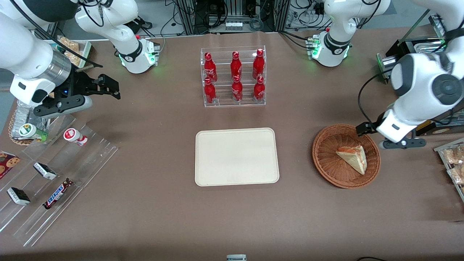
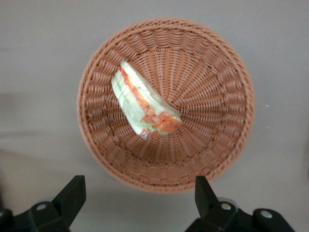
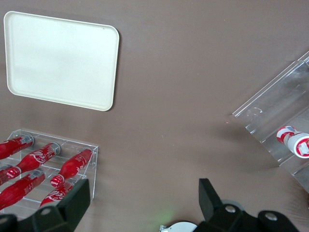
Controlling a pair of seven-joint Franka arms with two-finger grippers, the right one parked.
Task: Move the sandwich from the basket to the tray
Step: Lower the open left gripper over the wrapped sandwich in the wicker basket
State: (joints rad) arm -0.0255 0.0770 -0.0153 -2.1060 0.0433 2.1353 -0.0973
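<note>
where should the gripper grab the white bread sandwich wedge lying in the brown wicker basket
Probably across the two flat bread faces of the sandwich wedge near its middle, coming straight down from above. It lies alone in the wicker basket, with the rim blocking sideways approaches. The open gripper hovers above it.

Even, bright light from overhead falls on the brown worktop (image 1: pixel 152 203), and the tray (image 1: pixel 236 156) and basket (image 1: pixel 323 164) cast only short, soft shadows. Green lamps glow at the arm bases, and the clear rack (image 1: pixel 58 174) catches faint glare along its edges. In the left wrist view the gripper (image 2: pixel 137 205) jaws look dark, the sandwich (image 2: pixel 145 107) slightly soft.
</note>
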